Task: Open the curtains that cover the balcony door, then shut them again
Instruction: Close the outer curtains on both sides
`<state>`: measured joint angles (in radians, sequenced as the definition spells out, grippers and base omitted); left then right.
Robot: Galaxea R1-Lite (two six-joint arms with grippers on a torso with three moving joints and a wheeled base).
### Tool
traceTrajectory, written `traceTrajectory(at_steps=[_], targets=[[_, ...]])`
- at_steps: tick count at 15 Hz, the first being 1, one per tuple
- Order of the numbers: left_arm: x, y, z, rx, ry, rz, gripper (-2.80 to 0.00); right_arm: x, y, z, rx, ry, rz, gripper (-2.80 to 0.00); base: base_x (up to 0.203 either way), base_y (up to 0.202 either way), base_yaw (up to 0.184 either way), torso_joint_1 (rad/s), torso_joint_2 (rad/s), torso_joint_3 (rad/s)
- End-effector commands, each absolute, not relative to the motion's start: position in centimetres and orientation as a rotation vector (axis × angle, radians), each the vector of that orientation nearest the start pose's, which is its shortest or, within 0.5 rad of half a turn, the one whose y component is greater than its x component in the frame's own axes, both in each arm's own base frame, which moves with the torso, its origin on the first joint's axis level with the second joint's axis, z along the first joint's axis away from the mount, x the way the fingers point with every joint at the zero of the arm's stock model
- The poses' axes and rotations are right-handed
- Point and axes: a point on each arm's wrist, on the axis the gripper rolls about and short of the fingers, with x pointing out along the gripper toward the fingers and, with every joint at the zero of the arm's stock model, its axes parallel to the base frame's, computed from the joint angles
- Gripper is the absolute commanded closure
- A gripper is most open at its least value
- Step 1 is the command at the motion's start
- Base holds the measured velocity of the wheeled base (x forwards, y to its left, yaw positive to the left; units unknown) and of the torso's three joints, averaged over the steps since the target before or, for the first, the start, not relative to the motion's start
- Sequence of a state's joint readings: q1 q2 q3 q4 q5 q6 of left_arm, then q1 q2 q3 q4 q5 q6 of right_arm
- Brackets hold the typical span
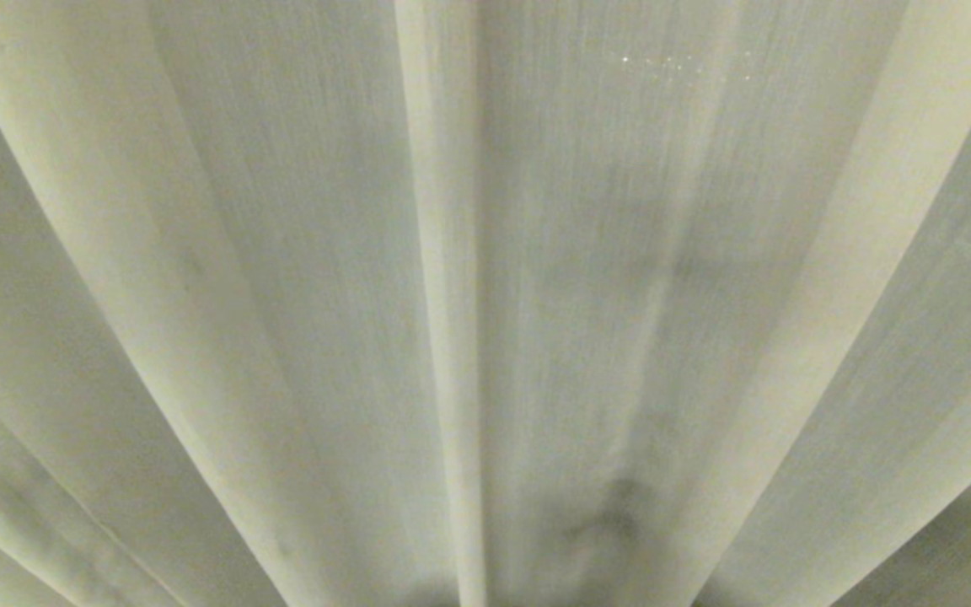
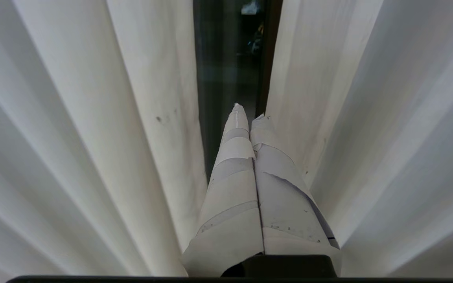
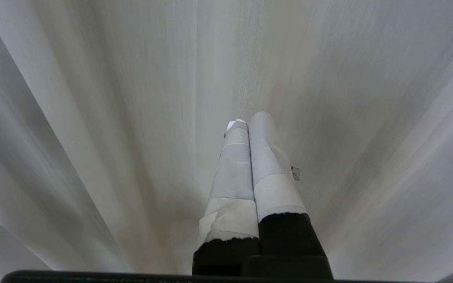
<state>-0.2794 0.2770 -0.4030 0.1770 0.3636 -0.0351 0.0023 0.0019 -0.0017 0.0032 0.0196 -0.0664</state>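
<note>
Cream fabric fills the whole head view: the curtains (image 1: 300, 278) hang close in front of the robot in long vertical pleats, with a hemmed straight edge running down near the middle. Neither arm shows in that view. From the left wrist, the two panels stand slightly apart, and in the narrow gap between them the balcony door (image 2: 230, 70) appears as dark reflective glass with a brown frame strip. The left gripper (image 2: 249, 112) points into that gap with its tape-wrapped fingers (image 2: 234, 184) pressed together; no fabric can be seen pinched between them, though the panel edges lie just beside the tips on both sides. The right gripper (image 3: 248, 122) hangs before an unbroken stretch of pleats, its fingers likewise closed on nothing. The cloth looks woven, matte and soft, likely light and yielding, so it should bunch and slide along rather than resist. The hemmed inner edge seems the firmest place to take hold, since a loose pleat could slip out of a smooth taped pinch.
</note>
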Motion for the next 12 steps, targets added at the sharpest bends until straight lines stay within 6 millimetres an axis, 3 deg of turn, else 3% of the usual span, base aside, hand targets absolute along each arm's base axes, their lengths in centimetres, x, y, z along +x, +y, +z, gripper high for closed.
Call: traceTrajectory(at_steps=[1,7,9,12], targets=[[-1.1,1.1,15.2,-0.018,0.071,0.088,0.0,-2.3,0.0,7.6,-0.067,0.002,0.023,0.0,0.0,0.0,0.0,0.0,0.0,0.0],[0.3,0.7,10.0,-0.018,0.07,0.155,0.0,-2.3,0.0,7.6,-0.066,0.002,0.023,0.0,0.0,0.0,0.0,0.0,0.0,0.0],[0.3,0.6,10.0,-0.022,0.075,0.205,0.0,-2.3,0.0,7.6,-0.066,0.002,0.023,0.0,0.0,0.0,0.0,0.0,0.0,0.0],[0.0,0.0,9.3,-0.032,0.113,0.024,0.0,-2.3,0.0,7.6,-0.066,0.002,0.023,0.0,0.0,0.0,0.0,0.0,0.0,0.0]])
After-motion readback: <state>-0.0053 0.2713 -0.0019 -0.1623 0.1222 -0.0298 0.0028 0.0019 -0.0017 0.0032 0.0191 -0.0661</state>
